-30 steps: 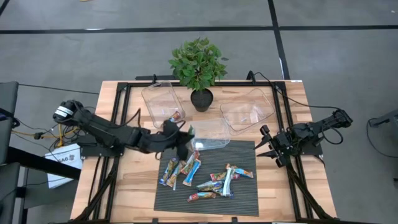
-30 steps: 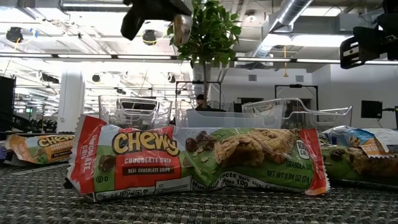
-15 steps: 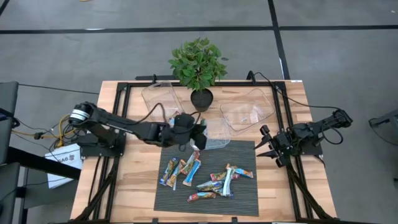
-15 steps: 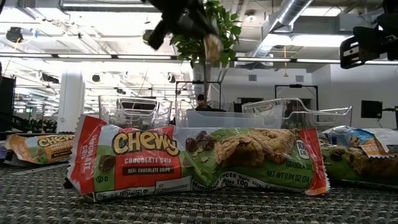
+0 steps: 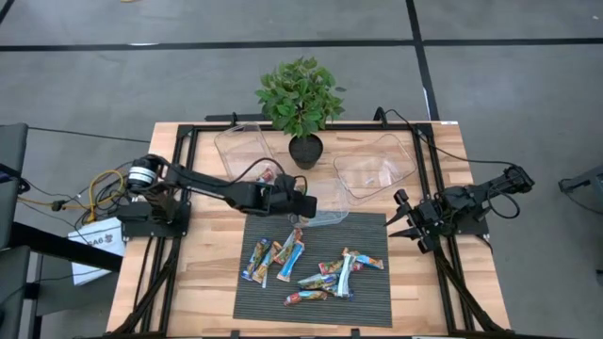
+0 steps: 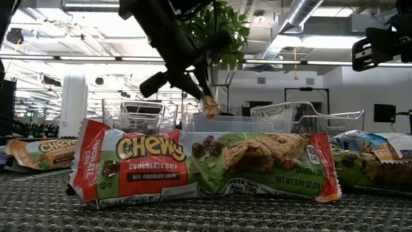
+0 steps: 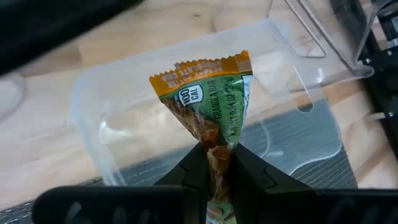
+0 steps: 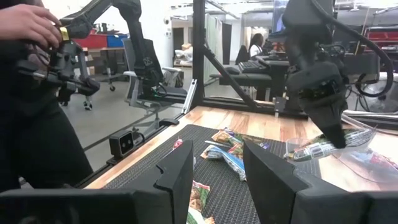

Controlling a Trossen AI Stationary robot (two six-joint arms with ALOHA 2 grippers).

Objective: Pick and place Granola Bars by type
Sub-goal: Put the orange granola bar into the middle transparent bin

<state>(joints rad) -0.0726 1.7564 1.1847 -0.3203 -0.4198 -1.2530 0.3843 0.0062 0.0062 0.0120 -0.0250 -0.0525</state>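
Note:
My left gripper [image 5: 306,202] is shut on a granola bar [image 7: 208,106] in a green and orange wrapper. It hangs slanted down over the middle clear bin [image 5: 325,209]; the low view shows the bar's end [image 6: 209,106] just above that bin's rim. Several more granola bars [image 5: 316,268] lie flat on the dark mat [image 5: 372,301]. One bar [image 5: 268,174] lies in the left clear bin [image 5: 240,149]. My right gripper [image 5: 403,221] waits open at the table's right edge, touching nothing. My left gripper pinches the bar between its two fingers [image 7: 194,168], partway along its length, where the wrapper [image 7: 214,146] is squeezed narrow. The fingers slant down from the table's left side and lie along the bar. Its orange-edged free end [image 7: 202,65] sticks out ahead of them, clear above the bin.
A potted plant [image 5: 300,94] stands at the table's far middle, beside a third clear bin [image 5: 377,165] at the far right. Black frame rails [image 5: 184,188] run along both table sides. In the right wrist view a person [image 8: 37,93] stands beyond the table.
My left gripper has carried the bar toward the table's right edge and downward, from near the left bin to over the middle bin, rolling its wrist as it went. The bar has stayed in the shut fingers and now points down into the bin.

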